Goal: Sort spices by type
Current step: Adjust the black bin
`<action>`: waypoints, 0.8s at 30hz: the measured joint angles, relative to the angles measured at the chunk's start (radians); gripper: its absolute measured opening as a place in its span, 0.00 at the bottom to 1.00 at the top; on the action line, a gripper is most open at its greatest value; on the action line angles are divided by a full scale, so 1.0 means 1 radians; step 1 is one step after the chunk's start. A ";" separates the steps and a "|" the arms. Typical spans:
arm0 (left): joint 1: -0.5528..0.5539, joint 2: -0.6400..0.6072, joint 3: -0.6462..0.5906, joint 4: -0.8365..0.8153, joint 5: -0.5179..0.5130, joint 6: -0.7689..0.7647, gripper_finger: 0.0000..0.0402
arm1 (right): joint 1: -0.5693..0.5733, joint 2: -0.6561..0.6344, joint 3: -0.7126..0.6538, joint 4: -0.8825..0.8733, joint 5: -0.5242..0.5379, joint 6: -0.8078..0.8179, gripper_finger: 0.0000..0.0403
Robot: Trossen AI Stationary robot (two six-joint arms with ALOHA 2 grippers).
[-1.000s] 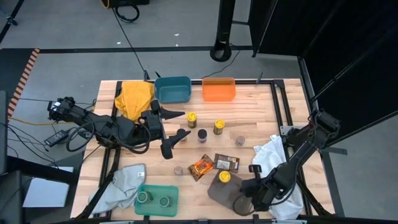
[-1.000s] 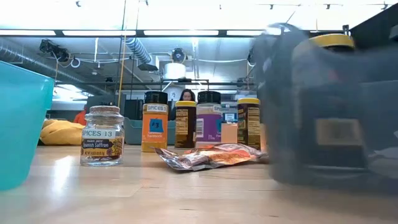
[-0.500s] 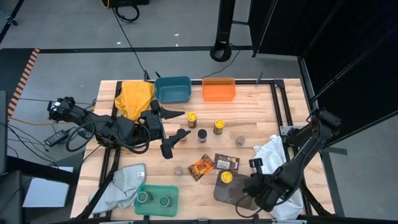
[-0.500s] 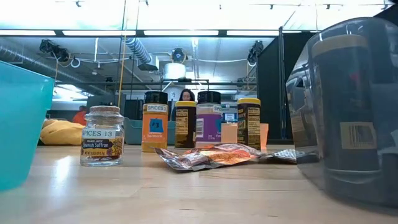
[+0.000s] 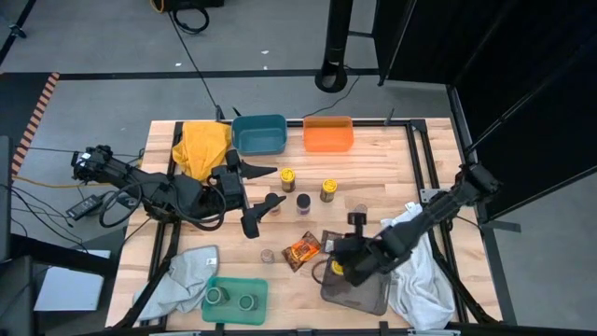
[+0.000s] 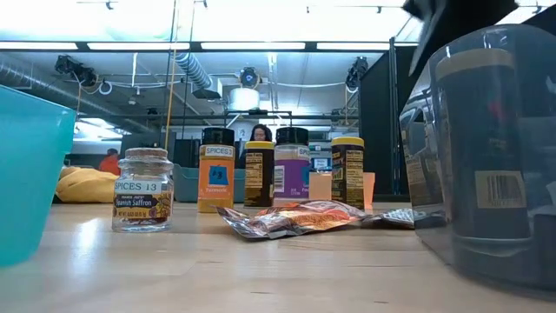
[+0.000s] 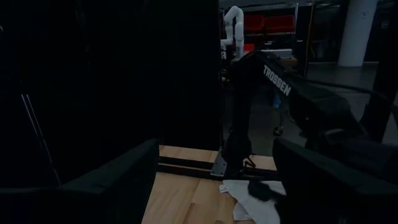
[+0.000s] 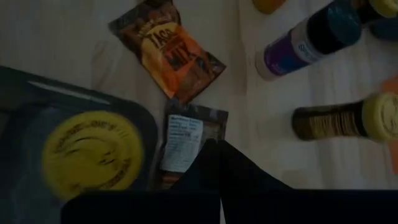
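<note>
A: Spices are scattered over the counter [image 5: 392, 163]; what can you make out?

B: From above, a yellow-lidded jar [image 5: 339, 265] stands upright in the grey bin [image 5: 359, 294] at about five o'clock. The right claw [image 5: 353, 224] hangs over that bin's far edge, fingers clenched together with nothing between them. The orange packet [image 5: 302, 249] lies flat just at the bin's ten o'clock, its long axis slanting. The brown packet [image 5: 340, 243] beside it is half covered by the right arm.

A: And the others?

B: Two yellow-lidded jars [image 5: 287, 177] and a dark-lidded jar [image 5: 302, 202] stand upright near the centre. A small jar [image 5: 360, 212] stands at their three o'clock. Two grey-lidded jars [image 5: 215, 296] sit in the green bin [image 5: 235, 301] at seven o'clock.

A: The left side?

B: The left claw [image 5: 260, 191] hovers at nine o'clock of the centre, fingers spread wide, released, pointing toward three o'clock.

A: Anything unclear?

B: In the low view the grey bin is cut off at the edge, and most labels are unreadable from above.
</note>
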 joint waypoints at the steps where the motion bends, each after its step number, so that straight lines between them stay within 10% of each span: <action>1: 0.000 0.000 0.000 0.000 0.000 0.000 0.80 | -0.012 0.004 0.000 0.004 -0.015 -0.028 0.00; 24: 0.000 0.000 0.000 -0.063 0.000 -0.008 0.80 | -0.021 0.003 -0.109 0.118 -0.124 -0.119 0.00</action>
